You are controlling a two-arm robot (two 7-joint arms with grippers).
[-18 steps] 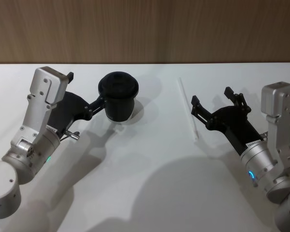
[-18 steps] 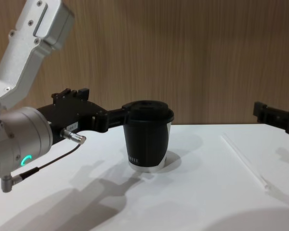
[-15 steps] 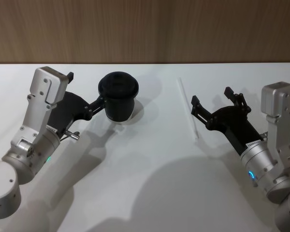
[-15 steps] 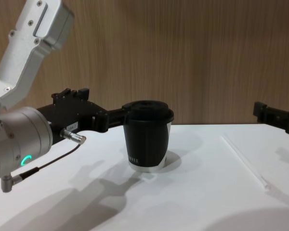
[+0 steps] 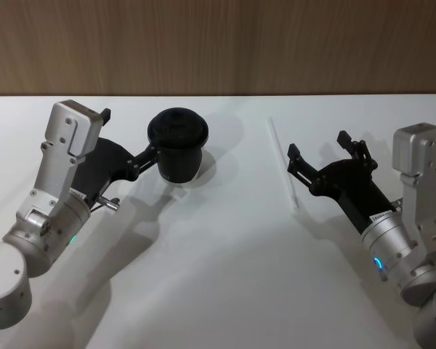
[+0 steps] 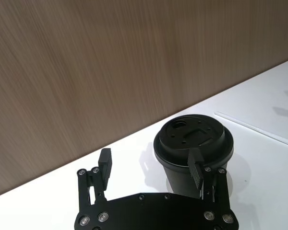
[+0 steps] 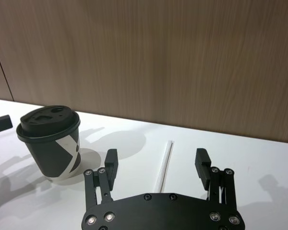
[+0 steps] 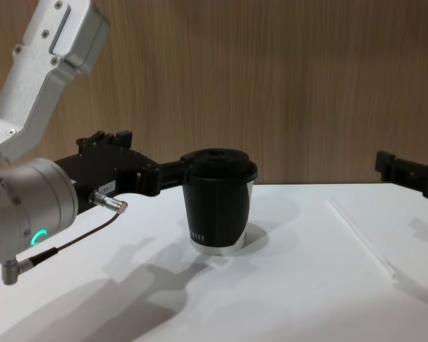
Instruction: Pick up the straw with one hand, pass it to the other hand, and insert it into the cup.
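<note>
Looking at what could bite here: the straw lies flat on the table, right of the middle and fairly close to the far edge. It runs roughly from the far edge toward the near one. The right gripper hangs just beside it with its fingers spread wide and nothing in them. From the wrist view the straw lines up in the gap ahead of those fingers.

My worry is that a thin round straw flat on a smooth top is easy to flick. If the fingers come down a bit off, or scrape the table as they close, I'd guess it rolls or skids away instead of getting pinched. Grabbing it near one end would be bad too, since it'd probably tilt and make the pass awkward.

The cup stands upright left of the middle, toward the far edge. The left gripper is also wide and empty, and one finger sits right against the cup's side. I can't tell if it's actually touching. Any swing toward the right from there could shove the cup or tip it, because it looks light.

Last thing: the lid opening looks small, so a crooked straw would likely bend or push the cup over.
</note>
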